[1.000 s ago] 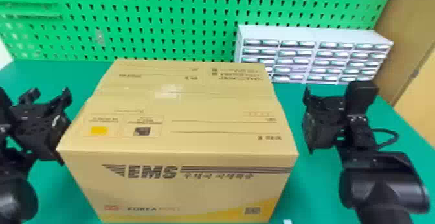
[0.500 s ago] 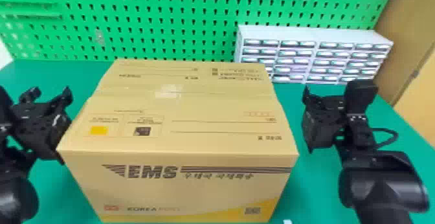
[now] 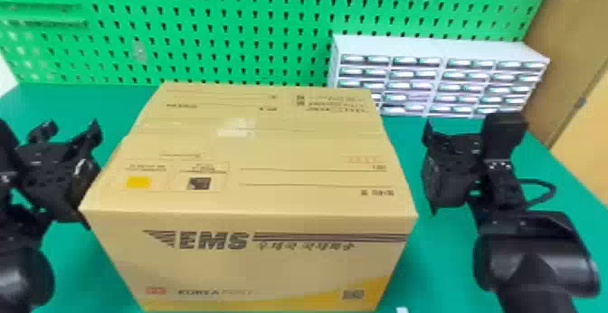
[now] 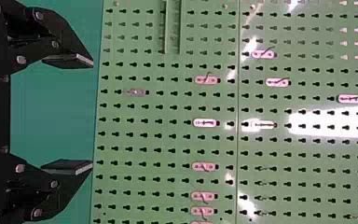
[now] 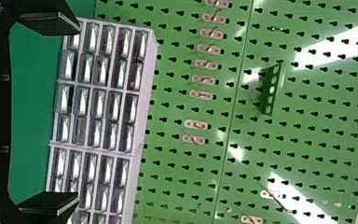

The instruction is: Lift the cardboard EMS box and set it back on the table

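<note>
The cardboard EMS box (image 3: 253,154) sits closed on the green table in the head view, its printed front toward me. My left gripper (image 3: 68,131) is close beside the box's left side; whether they touch I cannot tell. In the left wrist view my left gripper (image 4: 92,114) is open, its fingers wide apart with nothing between them. Across a strip of table from the box's right side stands my right gripper (image 3: 427,167). The right wrist view has my right gripper (image 5: 79,114) open too, holding nothing.
Behind the box rises a green pegboard (image 3: 253,40) with small hooks. A white drawer cabinet (image 3: 434,45) stands at the back right of the green table (image 3: 556,185). A wooden panel (image 3: 561,40) borders the right side.
</note>
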